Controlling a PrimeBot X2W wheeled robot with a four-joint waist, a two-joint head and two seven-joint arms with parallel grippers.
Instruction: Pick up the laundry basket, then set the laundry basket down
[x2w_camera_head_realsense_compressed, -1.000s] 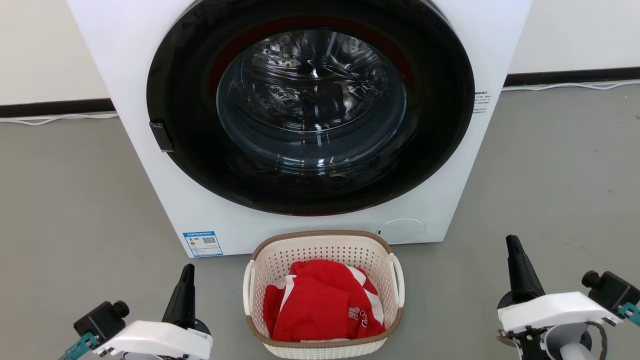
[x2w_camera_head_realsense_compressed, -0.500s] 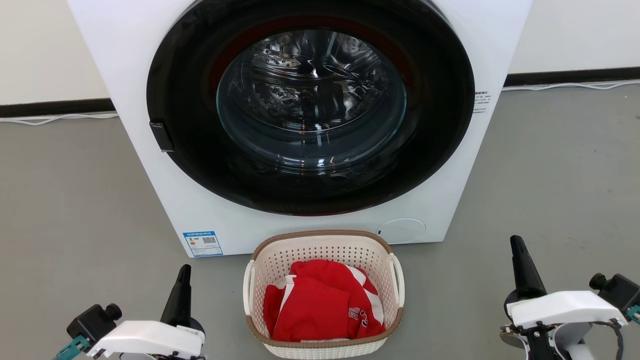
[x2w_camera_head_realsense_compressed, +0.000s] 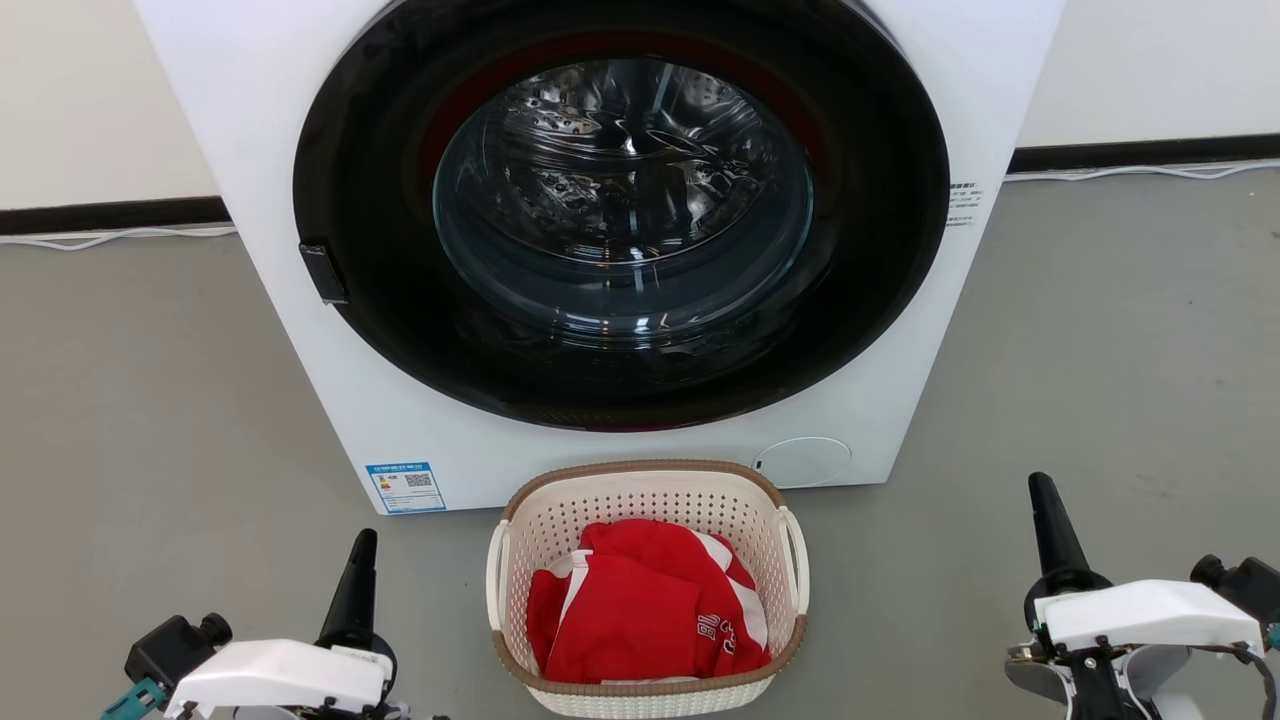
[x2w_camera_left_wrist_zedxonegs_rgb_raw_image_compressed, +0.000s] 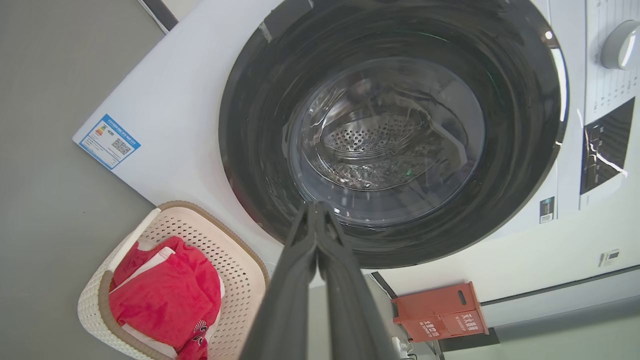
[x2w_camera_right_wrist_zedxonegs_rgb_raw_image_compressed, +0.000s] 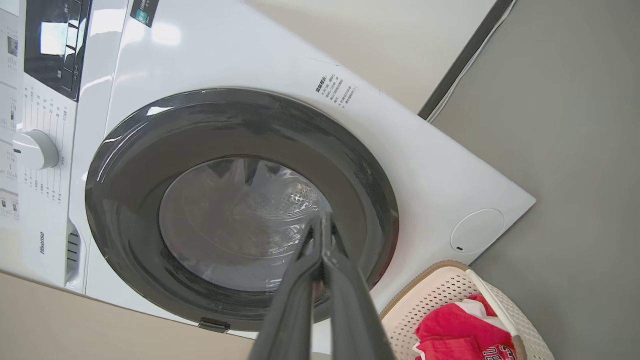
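basket on the floor, both grippers closed and empty

the laundry basket (x2w_camera_head_realsense_compressed: 650, 498) stands on the grey floor (x2w_camera_head_realsense_compressed: 150, 400), just in front of the washing machine (x2w_camera_head_realsense_compressed: 300, 400) and below its round dark door (x2w_camera_head_realsense_compressed: 620, 200); a red garment (x2w_camera_head_realsense_compressed: 640, 620) with white stripes lies crumpled inside it; the left gripper (x2w_camera_head_realsense_compressed: 360, 545) hangs to the basket's left, fingers pressed together and grasping nothing; the right gripper (x2w_camera_head_realsense_compressed: 1042, 490) hangs further out on the other side, well apart from the basket, likewise clenched tight and empty; neither touches the basket or its white side handles.

in the left wrist view the left gripper (x2w_camera_left_wrist_zedxonegs_rgb_raw_image_compressed: 316, 207) has its two dark fingers meeting at the tips in front of the door glass, with the basket (x2w_camera_left_wrist_zedxonegs_rgb_raw_image_compressed: 220, 250) low at that view's left; in the right wrist view the right gripper (x2w_camera_right_wrist_zedxonegs_rgb_raw_image_compressed: 322, 220) is closed the same way, with the basket (x2w_camera_right_wrist_zedxonegs_rgb_raw_image_compressed: 440, 295) in the lower right corner; a blue label (x2w_camera_head_realsense_compressed: 405, 487) sits on the machine's lower front; a red box (x2w_camera_left_wrist_zedxonegs_rgb_raw_image_compressed: 440, 315) stands by the wall beside the machine.
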